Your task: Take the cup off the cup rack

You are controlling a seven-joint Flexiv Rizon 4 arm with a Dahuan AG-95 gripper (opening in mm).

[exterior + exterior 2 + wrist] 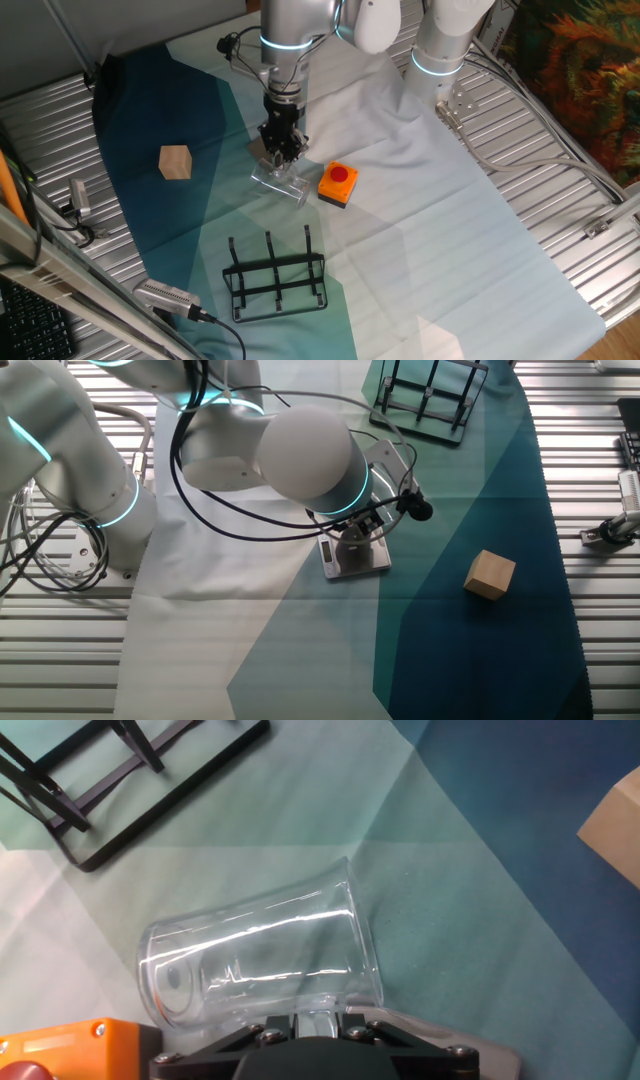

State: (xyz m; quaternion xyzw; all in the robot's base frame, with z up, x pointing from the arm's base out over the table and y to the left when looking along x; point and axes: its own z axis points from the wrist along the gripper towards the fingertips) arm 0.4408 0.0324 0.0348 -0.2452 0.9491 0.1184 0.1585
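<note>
Hand view fills mostly with the cloth-covered table (480, 920), and at its top left corner sits the black wire rack (110, 795), well apart from the cup (255, 960), which lies on its side on the cloth just ahead of the gripper (320, 1025). The cup is therefore already off the rack, so the task looks to be in its last step: setting the glass down and letting go. The fingers are still clamped on the cup. The next move probably calls for opening the fingers, then a straight lift away without rolling the glass. One fixed view adds what the hand view lacks: the rack's prongs stand bare, the orange button box (338, 184) sits just beside the cup, and the wooden cube (175, 162) lies off to the side.
</note>
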